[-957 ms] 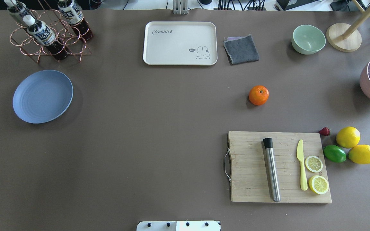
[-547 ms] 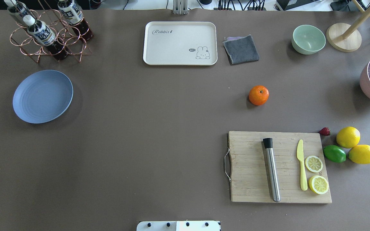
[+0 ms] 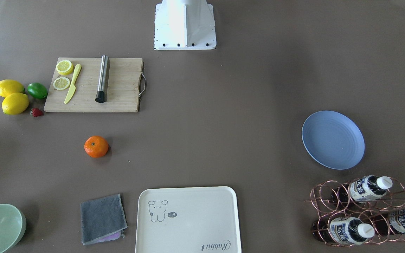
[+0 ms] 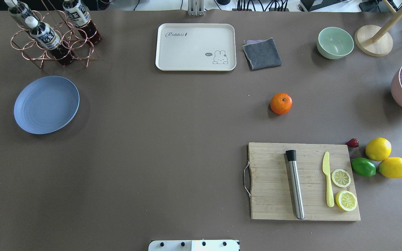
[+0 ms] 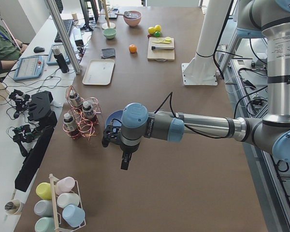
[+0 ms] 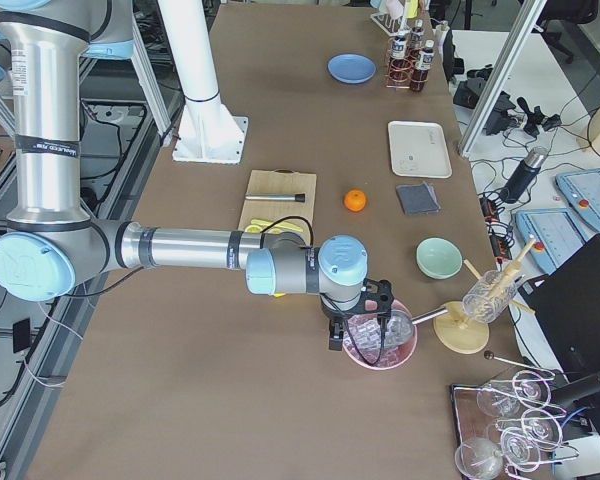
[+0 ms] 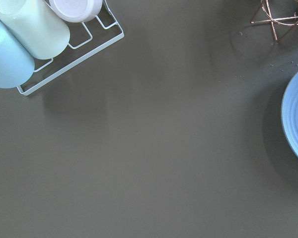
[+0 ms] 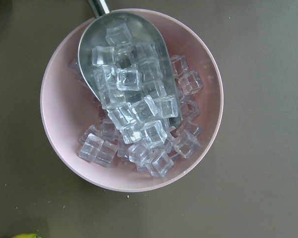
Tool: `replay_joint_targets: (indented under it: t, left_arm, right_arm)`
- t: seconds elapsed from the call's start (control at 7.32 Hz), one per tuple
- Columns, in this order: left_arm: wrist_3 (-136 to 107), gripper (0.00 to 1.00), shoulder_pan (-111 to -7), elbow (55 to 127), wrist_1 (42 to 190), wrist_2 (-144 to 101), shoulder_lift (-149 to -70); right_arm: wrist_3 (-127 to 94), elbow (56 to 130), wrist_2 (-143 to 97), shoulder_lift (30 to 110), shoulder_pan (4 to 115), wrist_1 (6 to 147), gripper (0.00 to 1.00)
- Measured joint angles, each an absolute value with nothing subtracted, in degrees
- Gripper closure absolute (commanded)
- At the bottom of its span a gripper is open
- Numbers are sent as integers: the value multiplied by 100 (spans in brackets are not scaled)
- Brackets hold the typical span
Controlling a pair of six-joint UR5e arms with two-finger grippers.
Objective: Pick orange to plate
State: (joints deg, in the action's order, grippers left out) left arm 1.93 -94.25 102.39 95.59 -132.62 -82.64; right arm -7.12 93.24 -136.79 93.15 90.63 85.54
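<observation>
Orange (image 4: pixel 281 103): small, round, bright, dark stem dimple.

Robotics lab, this one; a big industrial arm (image 5: pixel 203 126) reaching out beside a white pedestal (image 5: pixel 209 43) over a brown-covered table (image 5: pixel 183 183); aluminium frame posts (image 5: pixel 65 38) along the edge; teach pendant (image 5: pixel 29 67) and tangled cables (image 5: pixel 14 96) on the side bench; an operator (image 5: pixel 1 46) seated at the far desk.

The cream tray (image 4: pixel 194 45) bears the word "Rabbit" in script.
</observation>
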Motion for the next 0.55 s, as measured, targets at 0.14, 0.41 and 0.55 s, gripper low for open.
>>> replay_joint_targets:
  t: [0.14,0.41,0.55]
  left_arm:
    - [200,1,-9426,10216,9569,-13242,-8271]
    - [181,1,-9424,10182,9573,-13198,-8323]
    - [168,2,-9422,10147,9573,-13189,-8344]
  right_arm:
    - [-712,9322,-13679,9311,9062,8556,0]
    - [-712,9326,-13690,9300,9062,8553,0]
    - [-710,9330,-13706,9290,9062,8552,0]
